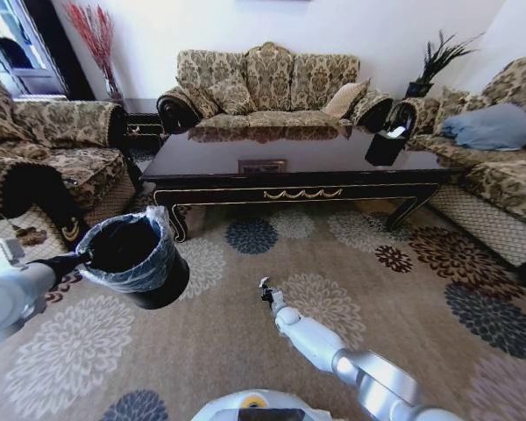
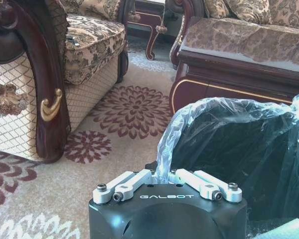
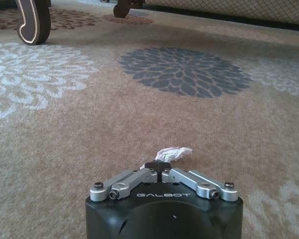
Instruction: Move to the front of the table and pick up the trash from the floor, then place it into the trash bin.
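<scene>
Head view, lower centre — right gripper (image 1: 265,287) shut beside crumpled white scrap (image 3: 173,152); left gripper (image 1: 86,256) clamped on bag-lined round black bin (image 1: 140,254), lower left.

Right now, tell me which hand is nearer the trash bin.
Left. The left hand grips the trash bin at its rim; the right hand is apart from it, low over the carpet, shut beside white trash.

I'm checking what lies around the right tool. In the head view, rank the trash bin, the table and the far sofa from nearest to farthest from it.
From the right tool, low over the carpet and shut beside a white scrap:
1. Trash bin, to its left, held at the rim by the left tool.
2. Table, ahead.
3. Far sofa, behind the table.
</scene>
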Motion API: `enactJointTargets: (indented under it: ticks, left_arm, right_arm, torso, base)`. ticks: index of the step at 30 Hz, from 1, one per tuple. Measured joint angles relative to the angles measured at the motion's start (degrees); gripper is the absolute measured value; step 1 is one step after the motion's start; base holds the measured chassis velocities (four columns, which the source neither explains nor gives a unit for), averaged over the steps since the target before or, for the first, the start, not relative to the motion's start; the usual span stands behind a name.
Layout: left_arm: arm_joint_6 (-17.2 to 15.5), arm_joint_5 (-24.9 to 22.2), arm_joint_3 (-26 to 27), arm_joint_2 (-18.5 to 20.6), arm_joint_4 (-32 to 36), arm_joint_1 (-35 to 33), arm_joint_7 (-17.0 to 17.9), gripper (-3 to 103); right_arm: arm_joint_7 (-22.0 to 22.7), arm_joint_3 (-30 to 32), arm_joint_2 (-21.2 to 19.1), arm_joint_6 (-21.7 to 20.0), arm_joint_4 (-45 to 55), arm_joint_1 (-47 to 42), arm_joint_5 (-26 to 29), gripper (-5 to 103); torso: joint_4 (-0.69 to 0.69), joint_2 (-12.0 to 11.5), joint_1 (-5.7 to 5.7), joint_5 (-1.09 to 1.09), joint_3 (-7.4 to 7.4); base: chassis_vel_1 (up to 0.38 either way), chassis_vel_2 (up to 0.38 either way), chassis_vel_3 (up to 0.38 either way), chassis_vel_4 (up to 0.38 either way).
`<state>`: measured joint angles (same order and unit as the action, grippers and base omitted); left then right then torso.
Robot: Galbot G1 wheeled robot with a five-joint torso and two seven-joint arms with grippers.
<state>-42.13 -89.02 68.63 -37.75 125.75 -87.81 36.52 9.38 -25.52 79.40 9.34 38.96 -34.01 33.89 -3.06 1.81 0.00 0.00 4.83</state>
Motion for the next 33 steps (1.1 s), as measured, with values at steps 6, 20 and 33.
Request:
enactJointTargets:
  ticks: [6, 20, 33]
  left_arm:
    - [0.00, -0.02, 0.35, -0.03, 0.30, -0.30, 0.00, 4]
    - [0.00, -0.01, 1.05, -0.41, 0.58, -1.01, 0.00, 4]
    - [0.00, 0.11, 0.83, -0.23, 0.49, -0.87, 0.02, 4]
  right_arm:
    - [0.04, 0.01, 0.10, 0.03, 0.03, 0.02, -0.18, -3]
    - [0.14, 0.01, 0.65, -0.01, -0.61, 0.12, -0.44, 47]
    - [0.06, 0.19, 0.69, -0.20, -1.04, -0.06, -0.87, 9]
  torso:
    - [0.00, 0.00, 0.00, 0.00, 0.00]
    - [0.00, 0.00, 0.00, 0.00, 0.00]
    - [0.00, 0.00, 0.00, 0.00, 0.00]
  base:
    - [0.000, 0.000, 0.000, 0.000]
    - [0.000, 0.000, 0.000, 0.000]
    - [0.000, 0.000, 0.000, 0.000]
